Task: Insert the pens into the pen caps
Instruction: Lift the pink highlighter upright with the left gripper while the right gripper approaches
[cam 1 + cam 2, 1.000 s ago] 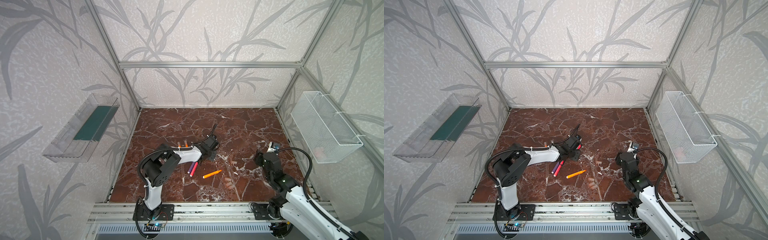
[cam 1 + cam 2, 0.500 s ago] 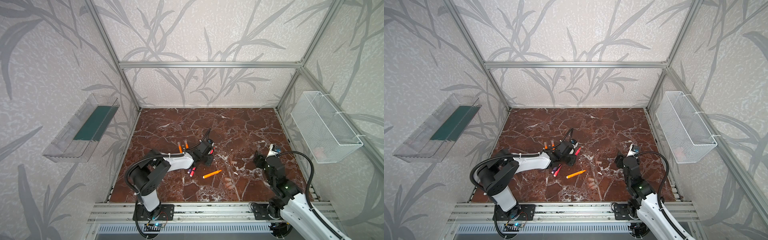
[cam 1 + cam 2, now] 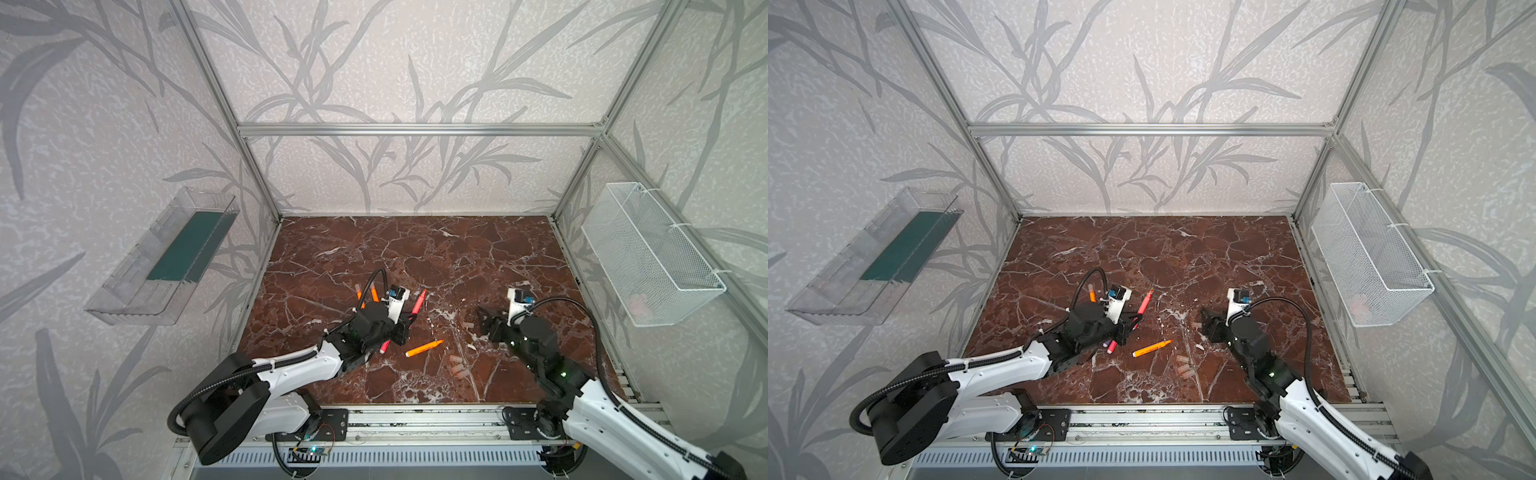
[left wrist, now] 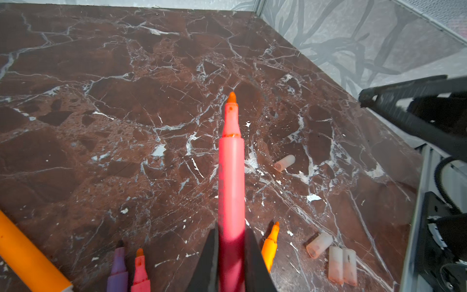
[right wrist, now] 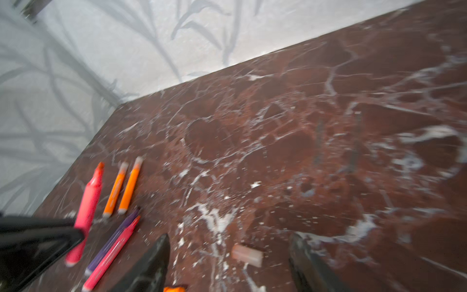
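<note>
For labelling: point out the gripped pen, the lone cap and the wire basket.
gripped pen [image 4: 231,177]: left wrist view, mid-barrel.
lone cap [image 5: 247,254]: right wrist view, side wall.
wire basket [image 3: 648,257]: a top view, mesh wall.

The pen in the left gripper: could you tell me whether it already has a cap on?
No, the pen shows a bare pointed tip.

Red-brown marble tabletop [image 3: 415,257]; pens [image 3: 424,348], pale caps [image 3: 457,368] lying loose

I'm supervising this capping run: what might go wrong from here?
The left pincer grips the red-pink pen near its rear, so the long free tip may wobble and miss a cap. The right pincer stands open near a lone cap lying flat; closing may roll it away.
</note>
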Controlling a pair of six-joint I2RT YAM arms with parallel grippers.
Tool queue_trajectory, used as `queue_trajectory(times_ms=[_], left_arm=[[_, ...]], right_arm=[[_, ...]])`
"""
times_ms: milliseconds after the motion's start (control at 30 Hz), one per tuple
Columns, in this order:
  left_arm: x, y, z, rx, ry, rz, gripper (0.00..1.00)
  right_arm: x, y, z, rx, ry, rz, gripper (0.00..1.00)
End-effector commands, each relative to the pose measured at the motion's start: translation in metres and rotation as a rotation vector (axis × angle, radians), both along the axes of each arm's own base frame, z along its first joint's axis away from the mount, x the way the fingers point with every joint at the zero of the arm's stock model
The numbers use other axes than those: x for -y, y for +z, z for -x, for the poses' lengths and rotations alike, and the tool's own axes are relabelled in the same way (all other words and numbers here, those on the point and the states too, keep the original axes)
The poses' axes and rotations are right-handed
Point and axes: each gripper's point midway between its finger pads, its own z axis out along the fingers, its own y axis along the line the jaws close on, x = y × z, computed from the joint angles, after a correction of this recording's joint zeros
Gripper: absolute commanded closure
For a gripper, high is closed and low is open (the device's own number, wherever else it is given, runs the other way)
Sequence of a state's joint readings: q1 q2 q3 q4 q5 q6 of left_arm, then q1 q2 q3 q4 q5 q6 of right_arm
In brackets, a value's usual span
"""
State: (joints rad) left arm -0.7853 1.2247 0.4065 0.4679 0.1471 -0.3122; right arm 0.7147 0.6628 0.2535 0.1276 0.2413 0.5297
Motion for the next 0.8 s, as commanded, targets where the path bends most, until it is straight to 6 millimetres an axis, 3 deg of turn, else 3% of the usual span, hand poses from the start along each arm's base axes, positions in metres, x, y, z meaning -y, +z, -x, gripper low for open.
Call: queue_trajectory(times_ms=[0, 133, 267, 533, 767], left_arm=[[0.007, 0.028, 0.000, 0.060, -0.016, 0.122, 1.00], [0.012, 0.025, 0.003, 0.048, -0.038, 0.143, 1.00], [0.014, 0.025, 0.007, 0.052, -0.054, 0.188, 1.00], [0.010, 0.018, 0.005, 0.041, -0.033, 0.163, 1.00], [0.014, 0.023, 0.007, 0.043, -0.054, 0.167, 1.00]], right_arm=[[-0.048, 0.046, 0.008, 0.154, 0.097, -0.052, 0.27], [-0.102, 0.048, 0.017, 0.161, 0.257, -0.089, 0.30], [-0.132, 0.038, 0.012, 0.133, 0.323, -0.118, 0.36], [-0.155, 0.040, 0.012, 0.139, 0.366, -0.169, 0.39], [-0.173, 0.040, 0.012, 0.112, 0.403, -0.207, 0.40]])
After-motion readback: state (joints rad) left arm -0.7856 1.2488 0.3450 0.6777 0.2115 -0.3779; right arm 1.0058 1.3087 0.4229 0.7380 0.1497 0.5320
